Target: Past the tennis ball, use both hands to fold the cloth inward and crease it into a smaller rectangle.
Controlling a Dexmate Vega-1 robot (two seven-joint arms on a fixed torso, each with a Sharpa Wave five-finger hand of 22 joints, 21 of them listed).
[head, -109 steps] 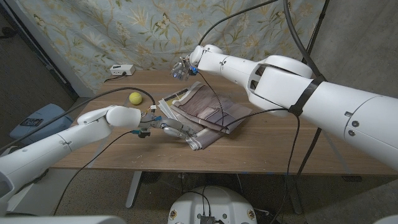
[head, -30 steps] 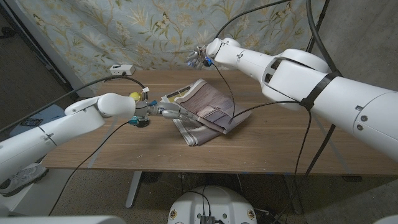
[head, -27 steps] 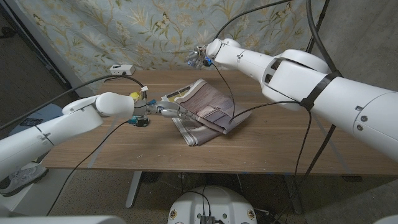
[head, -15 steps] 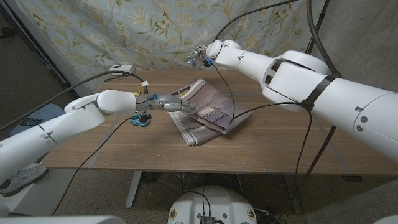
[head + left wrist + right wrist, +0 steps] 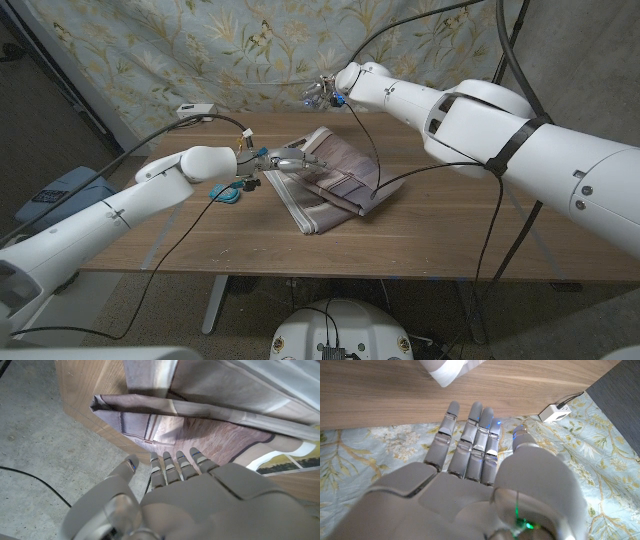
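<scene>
**One cloth, two hands, one small white box**

We count one cloth (image 5: 330, 185), one left hand (image 5: 285, 160), one right hand (image 5: 318, 93) and one small white box (image 5: 194, 111) with a cable at the far edge of the desk (image 5: 420, 235). A teal object (image 5: 228, 193) lies on the desk beneath the left wrist; we cannot tell what it is.

The cloth lies bunched and partly folded in the middle of the desk, directly ahead of the left hand's fingertips and below and toward the robot from the right hand. We see muted mauve and grey-brown stripes with a paler band, and a cream edge with an olive print on the side nearest the left hand. One end is doubled into a narrow thick strip that points toward the desk's near edge. In the left wrist view the cloth (image 5: 210, 405) shows layered folds, with a folded corner close to the desk's rim.

The left hand (image 5: 200, 495) reaches over the cloth's edge with its fingers stretched out and close together; we see nothing held in it, though we cannot tell whether the fingertips touch the fabric. The right hand (image 5: 470, 475) hovers in the air above the far edge of the desk, well apart from the cloth, fingers extended side by side and holding nothing.
</scene>
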